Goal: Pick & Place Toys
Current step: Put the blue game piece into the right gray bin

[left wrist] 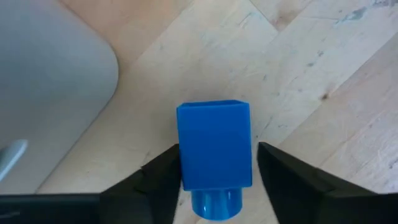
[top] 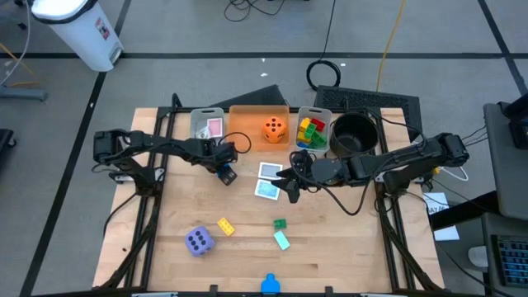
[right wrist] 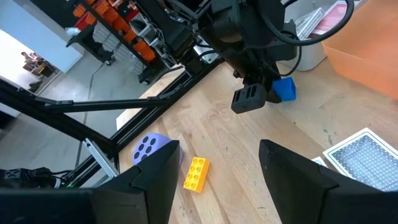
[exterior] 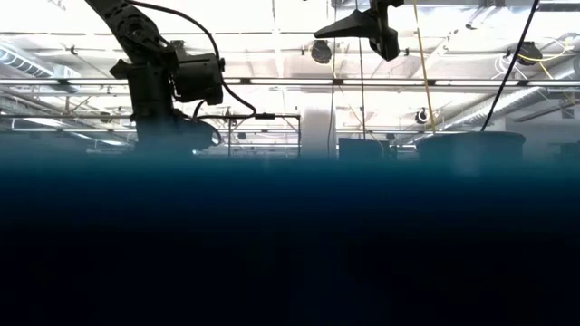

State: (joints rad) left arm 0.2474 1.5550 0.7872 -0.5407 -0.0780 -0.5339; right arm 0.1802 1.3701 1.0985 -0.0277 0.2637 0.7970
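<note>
A blue brick (left wrist: pixel 214 146) lies on the wooden table just in front of the grey bin (top: pixel 208 125), which holds a pink card. My left gripper (top: pixel 224 170) points down over the brick, open, with one finger on either side of it. My right gripper (right wrist: pixel 217 149) hovers open and holding nothing above two picture cards (top: pixel 268 180) at mid-table. The orange die (top: pixel 275 129) sits in the orange bin (top: pixel 247 124). Near the front lie the purple die (top: pixel 199 241), a yellow brick (top: pixel 225 226) and two green bricks (top: pixel 280 233). My left gripper comes at the blue brick from above, its fingers flanking two opposite sides. One finger (left wrist: pixel 163 174) lies right at the brick's side (left wrist: pixel 181 163); I cannot tell whether it touches. A thin gap shows between the brick and the other finger (left wrist: pixel 273 168). The brick rests on the table.
A second grey bin (top: pixel 312 132) with coloured bricks and a black bowl (top: pixel 355 134) stand at the back right. A blue object (top: pixel 270 285) sits at the table's front edge and blocks most of the low view. Bare wood lies between the cards and the front toys.
</note>
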